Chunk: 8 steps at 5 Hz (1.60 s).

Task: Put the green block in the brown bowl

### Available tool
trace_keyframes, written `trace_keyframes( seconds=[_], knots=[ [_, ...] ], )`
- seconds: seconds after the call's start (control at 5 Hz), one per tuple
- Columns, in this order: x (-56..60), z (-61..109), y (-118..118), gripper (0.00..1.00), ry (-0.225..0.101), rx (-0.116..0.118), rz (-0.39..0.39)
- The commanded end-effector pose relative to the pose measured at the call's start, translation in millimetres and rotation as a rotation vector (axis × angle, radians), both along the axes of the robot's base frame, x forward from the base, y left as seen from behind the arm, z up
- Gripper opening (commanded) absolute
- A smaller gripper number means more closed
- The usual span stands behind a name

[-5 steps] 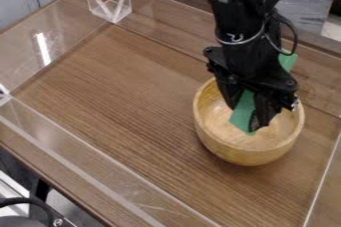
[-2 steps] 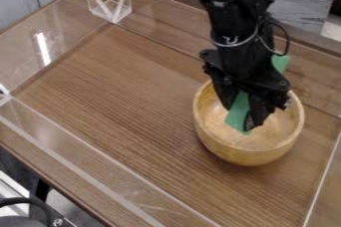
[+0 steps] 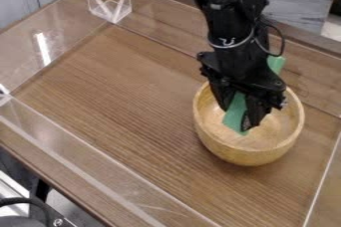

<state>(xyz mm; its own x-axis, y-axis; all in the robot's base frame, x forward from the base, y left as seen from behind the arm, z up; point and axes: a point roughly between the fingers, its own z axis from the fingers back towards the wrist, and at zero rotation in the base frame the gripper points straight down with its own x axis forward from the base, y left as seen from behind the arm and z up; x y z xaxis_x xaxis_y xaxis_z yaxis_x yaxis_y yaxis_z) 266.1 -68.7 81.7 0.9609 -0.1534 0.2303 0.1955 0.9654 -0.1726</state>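
While pointing steeply down over the brown bowl (image 3: 248, 126), the gripper (image 3: 245, 112) pinches the green block (image 3: 244, 113) at a slant; wooden table (image 3: 120, 82) surrounds.

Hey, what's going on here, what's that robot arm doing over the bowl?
A black robot arm's gripper is shut on the green block and holds it tilted, reaching down into the brown bowl on a wooden table. The block's lower end is inside the bowl's rim, but it has not been let go yet. Whether it touches the bottom cannot be told.
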Motion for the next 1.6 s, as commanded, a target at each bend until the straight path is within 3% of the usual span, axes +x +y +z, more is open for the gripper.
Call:
trace_keyframes(
  seconds=[0.0,1.4],
  knots=[
    [14.1,14.3,1.8,0.00,-0.057,-0.011,0.003],
    [22.6,11.9,12.2,0.00,-0.019,-0.025,0.028]
  ],
)
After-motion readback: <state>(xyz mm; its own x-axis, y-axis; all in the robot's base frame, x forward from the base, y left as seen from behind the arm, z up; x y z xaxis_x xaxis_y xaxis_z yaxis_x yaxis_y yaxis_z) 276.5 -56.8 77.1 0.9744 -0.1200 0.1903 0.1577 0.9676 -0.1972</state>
